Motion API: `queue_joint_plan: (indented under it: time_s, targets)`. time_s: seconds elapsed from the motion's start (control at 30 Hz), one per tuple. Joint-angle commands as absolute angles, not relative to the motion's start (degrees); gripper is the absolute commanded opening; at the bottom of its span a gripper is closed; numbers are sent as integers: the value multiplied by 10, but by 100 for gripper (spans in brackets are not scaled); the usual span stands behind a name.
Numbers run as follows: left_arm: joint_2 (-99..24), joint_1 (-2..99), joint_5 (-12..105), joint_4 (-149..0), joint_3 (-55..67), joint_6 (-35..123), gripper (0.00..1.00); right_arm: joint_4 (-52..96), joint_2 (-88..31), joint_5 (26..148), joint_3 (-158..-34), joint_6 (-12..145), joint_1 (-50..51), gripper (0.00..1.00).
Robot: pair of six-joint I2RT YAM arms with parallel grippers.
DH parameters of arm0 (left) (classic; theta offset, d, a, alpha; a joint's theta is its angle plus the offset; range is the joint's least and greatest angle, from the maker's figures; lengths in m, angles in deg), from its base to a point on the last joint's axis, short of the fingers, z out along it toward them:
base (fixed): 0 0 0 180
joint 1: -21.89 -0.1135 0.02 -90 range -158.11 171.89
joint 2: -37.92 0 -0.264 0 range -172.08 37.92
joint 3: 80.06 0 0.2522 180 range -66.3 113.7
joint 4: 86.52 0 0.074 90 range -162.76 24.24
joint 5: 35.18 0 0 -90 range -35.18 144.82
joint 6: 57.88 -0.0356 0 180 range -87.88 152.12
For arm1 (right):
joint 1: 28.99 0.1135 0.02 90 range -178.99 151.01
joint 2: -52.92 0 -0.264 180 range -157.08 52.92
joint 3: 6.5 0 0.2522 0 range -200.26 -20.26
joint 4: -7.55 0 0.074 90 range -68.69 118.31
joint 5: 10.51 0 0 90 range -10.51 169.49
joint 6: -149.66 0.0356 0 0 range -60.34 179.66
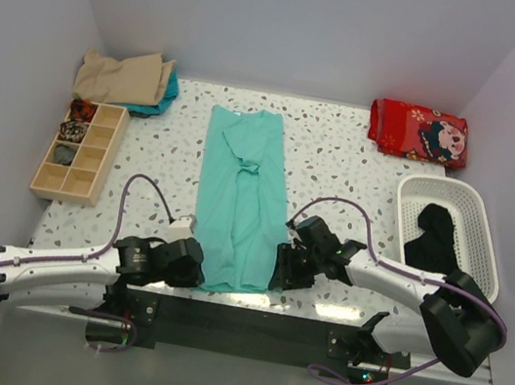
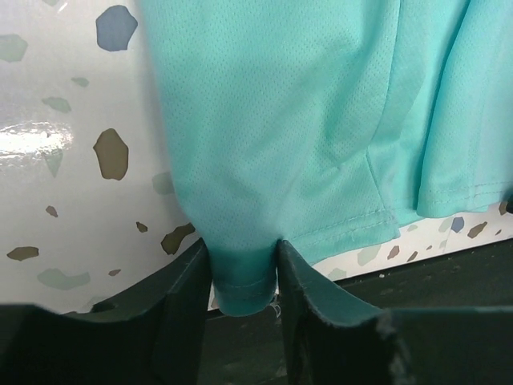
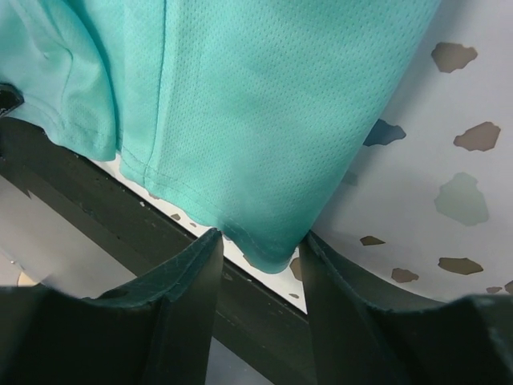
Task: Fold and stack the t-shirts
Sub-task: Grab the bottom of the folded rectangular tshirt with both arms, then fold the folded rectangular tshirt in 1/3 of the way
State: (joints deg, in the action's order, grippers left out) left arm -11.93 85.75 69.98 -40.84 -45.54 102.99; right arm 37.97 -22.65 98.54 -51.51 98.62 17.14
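One teal tee, of fine mesh knit with stitched hems, is laid as a long narrow strip down the middle of the speckled table. Its near hem is about to be pinched at one corner by the left gripper and at the other by the right gripper. One tan shirt is folded at the far left corner. One black garment is heaped in a white perforated basket.
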Motion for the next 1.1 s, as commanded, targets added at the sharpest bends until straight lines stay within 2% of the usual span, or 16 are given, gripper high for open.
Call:
queue_joint_plan:
  time_s: [0.0, 0.17, 0.2, 0.27, 0.3, 0.33, 0.4, 0.67, 0.9, 1.07]
  targets:
    - [-112, 861, 706, -416, -464, 1029, 39, 391, -227, 960, -520, 975, 172, 44]
    - [-116, 861, 690, -436, -476, 1020, 20, 375, -238, 968, -520, 975, 172, 31]
    - [-120, 861, 689, -442, -476, 1017, 16, 374, -237, 969, -521, 975, 172, 23]
    - [-124, 861, 688, -445, -471, 1010, 14, 368, -236, 973, -523, 974, 172, 18]
    - [-129, 861, 686, -450, -470, 1006, 6, 366, -235, 973, -523, 973, 172, 11]
    - [-130, 861, 684, -453, -469, 1003, 2, 365, -233, 972, -525, 970, 172, 8]
    - [-131, 861, 683, -461, -463, 989, 0, 359, -221, 973, -530, 967, 172, 0]
    - [-138, 861, 730, -431, -374, 933, 0, 400, -185, 934, -599, 923, 172, 0]
    - [-175, 858, 807, -394, -286, 895, 4, 442, -222, 895, -684, 869, 172, 0]
    - [-200, 811, 822, -401, -254, 858, 6, 471, -272, 848, -759, 826, 172, 0]
